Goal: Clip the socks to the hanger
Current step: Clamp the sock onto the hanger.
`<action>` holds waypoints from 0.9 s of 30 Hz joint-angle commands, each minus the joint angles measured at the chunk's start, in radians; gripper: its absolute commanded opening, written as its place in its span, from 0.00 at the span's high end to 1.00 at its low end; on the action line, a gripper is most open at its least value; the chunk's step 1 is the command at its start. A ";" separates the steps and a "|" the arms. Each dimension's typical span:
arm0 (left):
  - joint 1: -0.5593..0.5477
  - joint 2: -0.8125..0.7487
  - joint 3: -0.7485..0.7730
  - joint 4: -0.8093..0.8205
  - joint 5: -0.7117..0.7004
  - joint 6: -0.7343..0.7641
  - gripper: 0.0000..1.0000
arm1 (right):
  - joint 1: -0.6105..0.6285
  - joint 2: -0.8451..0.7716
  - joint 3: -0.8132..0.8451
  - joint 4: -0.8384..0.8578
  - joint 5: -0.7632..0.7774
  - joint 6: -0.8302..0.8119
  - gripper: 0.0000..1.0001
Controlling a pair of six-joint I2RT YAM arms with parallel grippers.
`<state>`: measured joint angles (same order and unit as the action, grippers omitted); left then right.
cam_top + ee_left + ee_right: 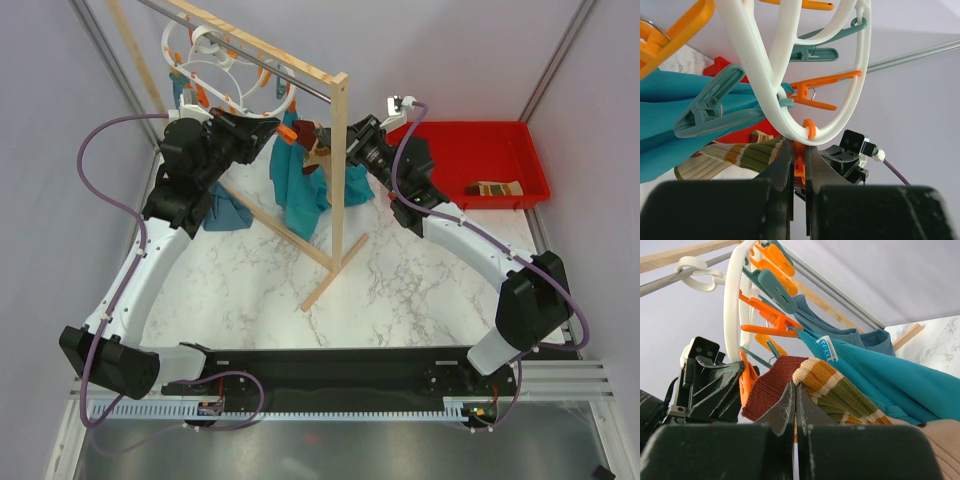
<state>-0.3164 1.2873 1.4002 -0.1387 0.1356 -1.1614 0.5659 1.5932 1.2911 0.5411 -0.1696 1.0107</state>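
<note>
Overhead, the hanger (212,42) hung from the rail (290,60) at the worktop's far-left corner. The left gripper (268,127) and right gripper (335,140) met beneath it, and a second sock (495,188) lay in the red bin (450,150) at the far-right corner. From the left wrist, the left jaws were clenched on an orange clip (799,170), seemingly to open it. From the right wrist, the right jaws pinched a sock (840,390), striped brown, tan, cream and green, bunched just beside that clip. Feeding its edge into the clip's mouth looked next.
</note>
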 commanded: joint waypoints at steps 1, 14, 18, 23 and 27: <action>-0.010 -0.002 -0.029 -0.048 0.002 0.023 0.98 | 0.002 -0.009 0.057 0.019 0.002 0.025 1.00; -0.010 -0.023 -0.102 -0.048 0.002 0.023 0.98 | 0.003 0.004 0.028 0.042 -0.004 0.040 1.00; -0.010 -0.025 -0.093 -0.048 0.002 0.023 0.98 | 0.003 -0.016 0.008 0.046 0.007 0.040 1.00; -0.010 -0.031 -0.090 -0.048 0.002 0.023 0.98 | 0.002 -0.032 -0.004 0.040 0.016 0.037 1.00; -0.009 -0.031 -0.092 -0.048 0.002 0.023 0.98 | 0.000 -0.032 -0.004 0.031 0.019 0.039 1.00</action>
<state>-0.3164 1.2537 1.3338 -0.0872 0.1310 -1.1610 0.5655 1.6016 1.2919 0.5373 -0.1589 1.0439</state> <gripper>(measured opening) 0.075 0.010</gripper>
